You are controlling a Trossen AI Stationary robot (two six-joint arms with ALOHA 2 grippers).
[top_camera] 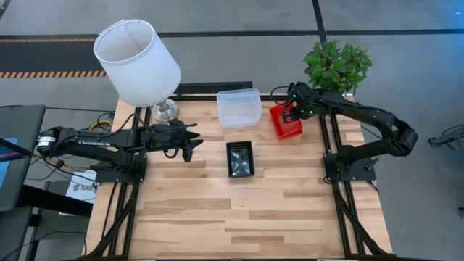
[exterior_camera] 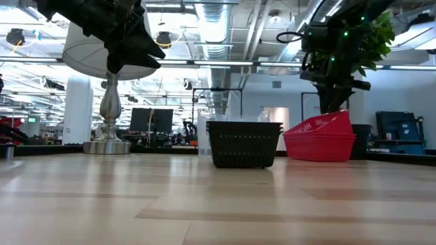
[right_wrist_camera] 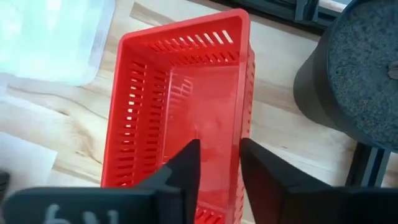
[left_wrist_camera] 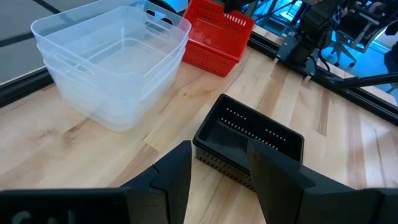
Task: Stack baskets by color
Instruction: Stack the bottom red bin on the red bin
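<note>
Red baskets (top_camera: 285,123) sit stacked at the table's far right. The top one (right_wrist_camera: 186,93) lies tilted in the stack (exterior_camera: 320,143), its side under my right gripper (right_wrist_camera: 219,165) raised. That gripper points down over the raised side, fingers apart. Clear baskets (top_camera: 238,107) are stacked at the far middle. Black baskets (top_camera: 240,159) are stacked at the table's centre. My left gripper (left_wrist_camera: 221,162) hovers open left of the black stack, above the table, nothing between its fingers. My right gripper stands from above over the top red basket's long side wall (right_wrist_camera: 208,214), its fingers apart. The fingers themselves hide that wall's rim, so I cannot tell whether they touch it.
A white-shaded lamp (top_camera: 138,61) stands at the far left corner. A black plant pot (right_wrist_camera: 354,74) with a green plant (top_camera: 336,65) stands just right of the red stack. Bare wood (top_camera: 246,217) fills the table's near half.
</note>
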